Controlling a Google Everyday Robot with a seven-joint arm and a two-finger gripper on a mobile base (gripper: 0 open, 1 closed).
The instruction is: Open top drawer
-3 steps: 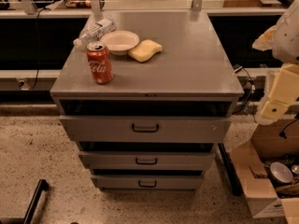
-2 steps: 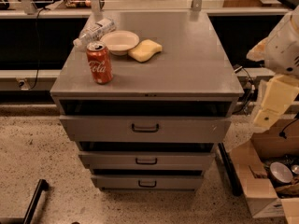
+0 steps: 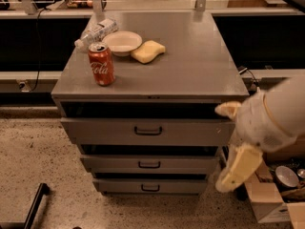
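The top drawer [image 3: 190,132] is the widest grey front of the grey metal cabinet [image 3: 190,75], with a small dark bar handle [image 3: 148,131] at its centre. A dark gap shows above the front. Two narrower drawer fronts [image 3: 149,164] sit below it. My gripper [image 3: 233,140] is at the cabinet's right front corner, level with the top drawer's right end and well right of the handle. Its cream fingers [image 3: 238,168] are spread apart, open and empty.
On the cabinet top stand a red cola can [image 3: 101,64], a white bowl [image 3: 123,43], a yellow sponge [image 3: 147,51] and a lying plastic bottle [image 3: 95,32]. Cardboard boxes [image 3: 267,202] with clutter sit on the floor at the right. A black bar [image 3: 33,206] lies at bottom left.
My arm has come down and to the left, from beside the cabinet's right side to its right front corner. The drawers and tabletop objects have not moved.
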